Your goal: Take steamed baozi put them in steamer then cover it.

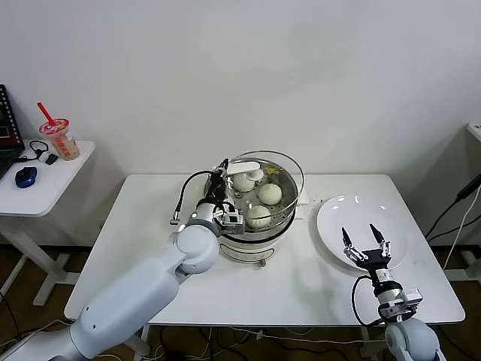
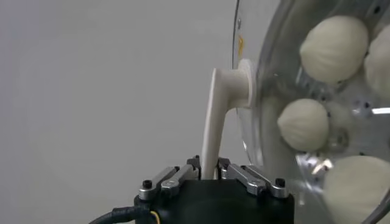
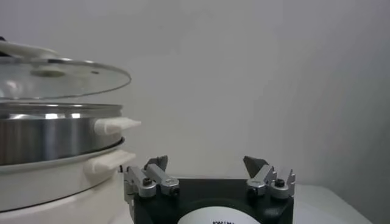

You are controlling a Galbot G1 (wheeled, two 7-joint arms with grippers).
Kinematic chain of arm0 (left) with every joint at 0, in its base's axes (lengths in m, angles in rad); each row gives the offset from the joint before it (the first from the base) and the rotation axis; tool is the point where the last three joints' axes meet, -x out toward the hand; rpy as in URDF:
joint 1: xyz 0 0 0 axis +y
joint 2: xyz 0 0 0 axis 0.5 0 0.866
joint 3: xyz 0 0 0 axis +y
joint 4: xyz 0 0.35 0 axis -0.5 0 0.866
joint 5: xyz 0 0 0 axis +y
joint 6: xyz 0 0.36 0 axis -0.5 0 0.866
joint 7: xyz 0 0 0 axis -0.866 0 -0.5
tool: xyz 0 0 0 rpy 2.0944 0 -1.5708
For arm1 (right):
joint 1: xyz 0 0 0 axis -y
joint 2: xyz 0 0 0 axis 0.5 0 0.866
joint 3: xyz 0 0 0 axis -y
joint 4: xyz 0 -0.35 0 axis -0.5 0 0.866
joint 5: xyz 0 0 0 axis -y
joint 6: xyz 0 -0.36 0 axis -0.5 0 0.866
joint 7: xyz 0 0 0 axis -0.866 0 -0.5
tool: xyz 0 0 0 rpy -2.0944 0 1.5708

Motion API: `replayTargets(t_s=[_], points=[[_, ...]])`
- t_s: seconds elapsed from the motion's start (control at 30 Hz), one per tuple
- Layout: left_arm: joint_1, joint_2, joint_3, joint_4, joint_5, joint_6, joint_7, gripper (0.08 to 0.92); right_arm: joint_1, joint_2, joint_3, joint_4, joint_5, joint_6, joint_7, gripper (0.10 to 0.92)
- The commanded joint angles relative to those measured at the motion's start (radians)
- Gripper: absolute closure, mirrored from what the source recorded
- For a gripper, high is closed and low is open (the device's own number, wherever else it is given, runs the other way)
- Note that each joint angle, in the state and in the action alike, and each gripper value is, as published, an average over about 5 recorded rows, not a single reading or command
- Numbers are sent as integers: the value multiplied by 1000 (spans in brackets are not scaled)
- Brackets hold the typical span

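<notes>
Four baozi in steamer, left end effector clamped on lid handle, right end effector apart

- The head view looks forward and down from above over the whole white counter.
- The left wrist view sits just behind the left hand, very close to the glass lid.
- The right wrist view looks level across the counter, from near; it shares the steamer and lid with the others.
</notes>
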Motion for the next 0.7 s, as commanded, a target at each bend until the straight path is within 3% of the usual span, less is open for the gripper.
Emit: replayTargets(t_s=[0.03,0.33,0.7], points=[[1,39,-11,-46,86,-96,-4,778,2,2,0,-1,-2,1,0,203],[52,226,-121,-145,90,-224,-17,778,9,-7,-2,-8,-2,2,-1,203],[326,448,-481,-176,-25,-371,-59,778,28,-25,-19,-8,-7,-13,-1,203]])
